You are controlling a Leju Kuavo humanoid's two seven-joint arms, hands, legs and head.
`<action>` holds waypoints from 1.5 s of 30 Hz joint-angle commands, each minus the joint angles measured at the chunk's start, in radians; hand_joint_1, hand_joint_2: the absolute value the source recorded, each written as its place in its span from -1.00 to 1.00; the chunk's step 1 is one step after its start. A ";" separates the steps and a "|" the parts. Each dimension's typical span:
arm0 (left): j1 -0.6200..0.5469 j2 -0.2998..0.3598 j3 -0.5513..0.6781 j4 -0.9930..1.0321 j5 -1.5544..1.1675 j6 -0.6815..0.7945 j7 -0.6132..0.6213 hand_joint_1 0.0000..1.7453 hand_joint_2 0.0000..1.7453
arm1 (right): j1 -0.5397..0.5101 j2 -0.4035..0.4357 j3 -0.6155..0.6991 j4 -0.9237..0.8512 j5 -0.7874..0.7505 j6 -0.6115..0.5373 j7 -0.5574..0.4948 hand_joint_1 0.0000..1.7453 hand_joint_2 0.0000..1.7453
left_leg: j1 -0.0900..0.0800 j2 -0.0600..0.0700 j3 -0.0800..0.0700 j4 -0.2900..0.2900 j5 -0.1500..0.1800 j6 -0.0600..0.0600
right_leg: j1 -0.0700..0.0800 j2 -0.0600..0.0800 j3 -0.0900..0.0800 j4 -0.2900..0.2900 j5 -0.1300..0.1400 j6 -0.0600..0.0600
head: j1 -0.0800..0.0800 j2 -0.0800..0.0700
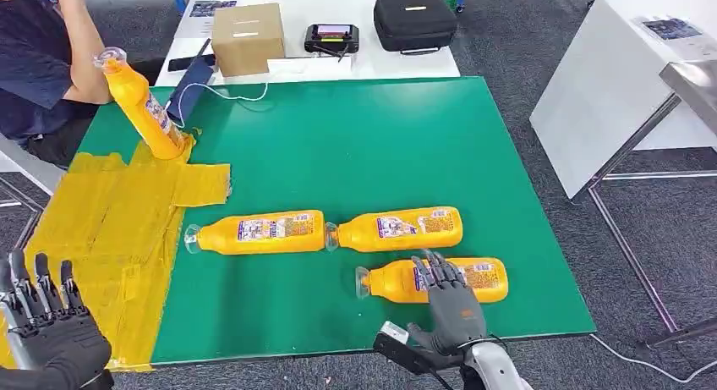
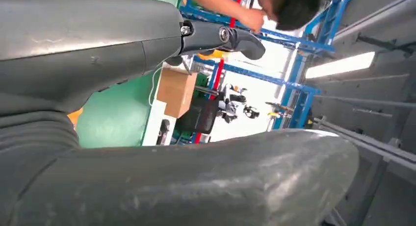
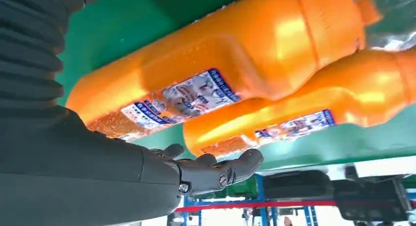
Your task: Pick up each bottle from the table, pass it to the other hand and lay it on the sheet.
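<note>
Green table [image 1: 355, 153] with yellow sheet [image 1: 110, 229]; right hand [image 1: 448, 301] fingers spread over nearest bottle [image 1: 435, 280], left hand [image 1: 46, 322] empty, fingers apart

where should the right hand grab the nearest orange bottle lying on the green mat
Grip the wide labelled body of the nearest orange bottle, coming down from above where the right hand hovers. It lies on its side on the green mat, neck leftward, so the narrow neck offers less hold.

Nearest bottle [image 1: 473, 279] partly behind right hand [image 1: 450, 299]
</note>
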 commanded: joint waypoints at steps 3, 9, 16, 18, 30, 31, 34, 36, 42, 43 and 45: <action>-0.025 -0.042 0.199 0.091 0.038 -0.100 0.000 -1.00 -1.00 | -0.120 0.106 -0.035 0.121 -0.002 0.003 -0.066 -1.00 1.00 | 0.001 0.004 0.007 -0.003 -0.002 -0.002 | 0.000 0.014 0.004 -0.002 0.000 -0.003 | 0.000 0.000; -0.024 -0.044 0.216 0.100 0.042 -0.127 -0.004 -1.00 -1.00 | -0.093 0.090 -0.040 0.112 0.010 0.013 -0.055 -1.00 1.00 | 0.001 -0.001 0.006 -0.002 -0.001 -0.001 | 0.000 0.009 0.005 -0.002 -0.001 -0.002 | 0.000 0.000; -0.027 -0.044 0.166 0.092 0.033 -0.085 0.003 -1.00 -1.00 | -0.058 0.052 -0.064 0.076 0.001 0.008 -0.052 -1.00 1.00 | 0.000 -0.003 0.003 -0.001 0.000 0.000 | -0.001 0.003 0.003 -0.001 -0.001 -0.001 | 0.000 0.000; -0.025 -0.044 0.166 0.090 0.033 -0.085 0.003 -1.00 -1.00 | -0.061 0.056 -0.063 0.076 0.001 0.008 -0.052 -1.00 1.00 | 0.000 -0.002 0.003 -0.001 -0.001 -0.001 | -0.001 0.005 0.003 -0.001 -0.001 -0.001 | 0.000 0.000; -0.047 0.000 0.003 0.087 0.016 0.018 0.015 -1.00 -1.00 | 0.035 -0.069 -0.180 0.025 -0.061 0.050 -0.003 -1.00 1.00 | 0.000 -0.001 0.002 -0.001 -0.001 0.000 | -0.001 0.004 0.002 -0.001 0.000 -0.001 | 0.000 0.000; -0.048 0.000 0.003 0.090 0.016 0.013 0.015 -1.00 -1.00 | 0.030 -0.072 -0.187 0.035 -0.067 0.058 -0.007 -1.00 1.00 | 0.000 -0.002 0.004 -0.001 -0.002 -0.001 | -0.001 0.006 0.004 -0.001 -0.001 -0.002 | 0.000 0.000; -0.051 -0.002 0.002 0.094 0.021 0.000 0.017 -1.00 -1.00 | 0.013 -0.071 -0.202 0.064 -0.057 0.071 -0.014 -1.00 1.00 | 0.000 -0.003 0.003 -0.001 0.000 -0.001 | -0.001 0.003 0.003 -0.001 0.000 -0.001 | 0.000 0.000; -0.052 -0.002 -0.002 0.094 0.021 -0.002 0.018 -1.00 -1.00 | 0.007 -0.066 -0.202 0.073 -0.057 0.076 -0.017 -1.00 1.00 | 0.000 -0.003 0.003 -0.001 -0.001 0.000 | -0.001 0.004 0.003 -0.001 0.000 -0.001 | 0.000 0.000; -0.050 0.001 -0.008 0.093 0.020 -0.001 0.021 -1.00 -1.00 | -0.036 -0.052 -0.201 0.091 -0.043 0.075 -0.028 -1.00 1.00 | 0.000 -0.003 0.005 -0.001 -0.001 0.000 | -0.001 0.007 0.005 -0.002 0.000 -0.002 | 0.000 0.000; -0.049 0.001 -0.008 0.092 0.020 -0.003 0.020 -1.00 -1.00 | -0.047 -0.049 -0.201 0.092 -0.039 0.075 -0.030 -1.00 1.00 | 0.000 -0.002 0.006 -0.001 -0.002 -0.001 | -0.001 0.009 0.005 -0.002 -0.001 -0.002 | 0.000 0.000; -0.048 0.001 -0.006 0.092 0.021 -0.006 0.019 -1.00 -1.00 | -0.066 -0.044 -0.201 0.096 -0.035 0.081 -0.037 -1.00 1.00 | 0.000 0.000 0.005 -0.001 -0.001 0.000 | -0.001 0.008 0.004 -0.001 0.000 -0.001 | 0.000 0.000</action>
